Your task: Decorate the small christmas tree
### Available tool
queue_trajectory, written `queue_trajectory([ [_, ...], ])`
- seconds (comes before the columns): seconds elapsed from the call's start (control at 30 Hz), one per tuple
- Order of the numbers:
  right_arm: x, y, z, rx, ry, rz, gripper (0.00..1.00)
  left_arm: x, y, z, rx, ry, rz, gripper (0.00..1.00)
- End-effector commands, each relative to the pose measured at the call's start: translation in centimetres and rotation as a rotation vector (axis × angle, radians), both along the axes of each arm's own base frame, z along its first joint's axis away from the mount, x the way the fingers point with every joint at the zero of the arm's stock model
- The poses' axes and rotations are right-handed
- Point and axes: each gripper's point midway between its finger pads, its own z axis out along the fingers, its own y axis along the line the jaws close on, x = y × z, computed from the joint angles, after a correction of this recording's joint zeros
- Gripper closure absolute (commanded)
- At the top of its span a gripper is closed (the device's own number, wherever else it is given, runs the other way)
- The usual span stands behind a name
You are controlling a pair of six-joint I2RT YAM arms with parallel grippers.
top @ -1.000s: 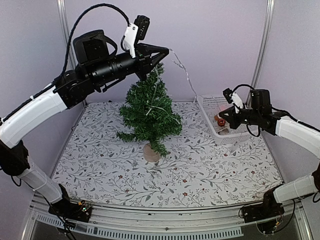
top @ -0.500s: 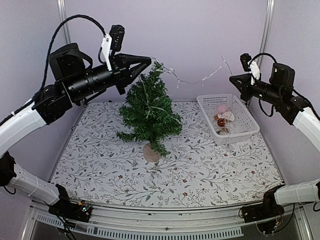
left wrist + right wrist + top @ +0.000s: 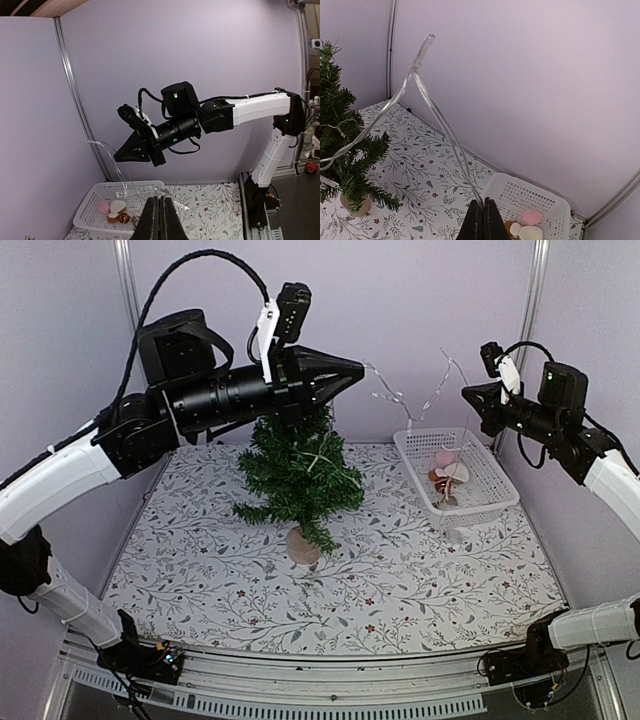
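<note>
Above the table [image 3: 400,580], L arm is extended near-horizontal, forearm pointing toward the robot's right. The left gripper [image 3: 361,369] sits in front of the tip of the small christmas tree [image 3: 298,465], its fingertips out to the right of it. Fingers are pressed fully together; a thin clear light string [image 3: 421,51] starts at their tip and appears pinched there, though the strand is too fine to confirm contact.

R arm is raised w/ elbow bent, forearm angled inward. The right gripper [image 3: 466,393] is held high above the white basket [image 3: 480,510], pointing toward L arm. Its fingers [image 3: 476,220] are clamped on the light string.

Between the two grippers the string hangs slack in an uneven W shape. One further length runs down into the tree branches.

Tree position: upright on its wooden stump base [image 3: 302,545], mid-table, left of the basket and well apart from it.

Qty:
- arms: 2
- tree: 1
- light string: 1
- basket: 1
- ornaments [image 3: 447,472] in basket: approx. 4 (pink, cream, red-brown), bunched, so exact count unclear.
</note>
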Motion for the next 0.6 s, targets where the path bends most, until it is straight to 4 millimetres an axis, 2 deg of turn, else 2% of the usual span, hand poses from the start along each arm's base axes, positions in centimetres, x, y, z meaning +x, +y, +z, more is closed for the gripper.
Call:
queue_trajectory([
  [0.0, -0.2, -0.4, 3.5, 0.019, -0.095, -0.023, 1.00, -2.2, 1.9, -0.3, 0.006, 0.038, -0.033, 1.00],
  [0.23, -1.1, 0.3, 6.1, 0.037, -0.156, 0.033, 1.00, -1.4, 5.8, -5.8, 0.034, 0.161, 0.115, 1.00],
  [0.33, -1.6, 0.8, 7.5, 0.051, -0.186, 0.072, 1.00, -0.6, 7.2, -6.8, 0.000, 0.184, 0.191, 1.00],
  [0.43, -1.9, 1.5, 8.9, 0.066, -0.206, 0.115, 1.00, 0.5, 8.6, -6.7, -0.058, 0.189, 0.281, 1.00],
  [0.57, -2.5, 3.3, 10.8, 0.077, -0.238, 0.188, 1.00, 1.4, 10.4, -7.7, -0.088, 0.205, 0.370, 1.00],
])
